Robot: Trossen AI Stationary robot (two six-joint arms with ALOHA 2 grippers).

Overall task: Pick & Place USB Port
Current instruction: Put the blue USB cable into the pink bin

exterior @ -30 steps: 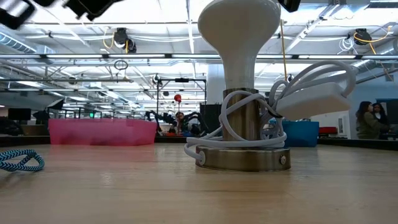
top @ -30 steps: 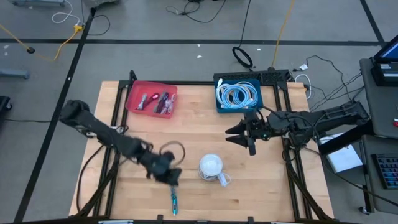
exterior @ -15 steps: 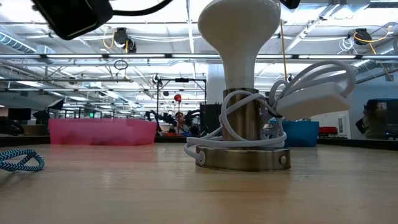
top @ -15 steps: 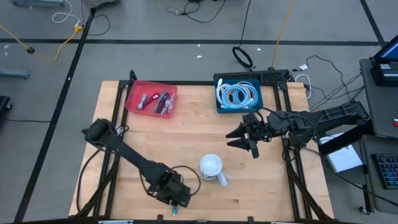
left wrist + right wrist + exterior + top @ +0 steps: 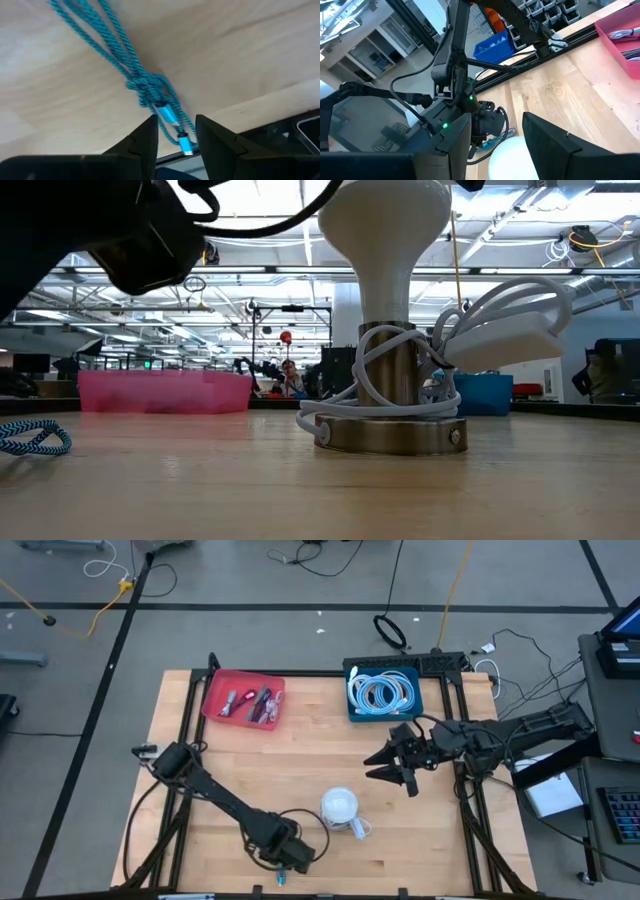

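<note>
A blue braided USB cable lies bunched on the wooden table by its near edge, and its end shows in the low view. Its two plug ends lie between my left gripper's fingers. My left gripper is open and hangs just above those plugs, with a finger on either side and no touch showing. In the low view it looms at the upper left. My right gripper is open and waits above the table's right half.
A white lamp on a metal base, wound with white cord, stands just right of the left gripper. A red tray of small parts and a blue bin of coiled white cables sit at the far edge. Bare wood lies between.
My left arm has swung toward the table's near edge and come down over the blue cable, its gripper staying open. The cable has not moved. My right gripper has kept almost still.
</note>
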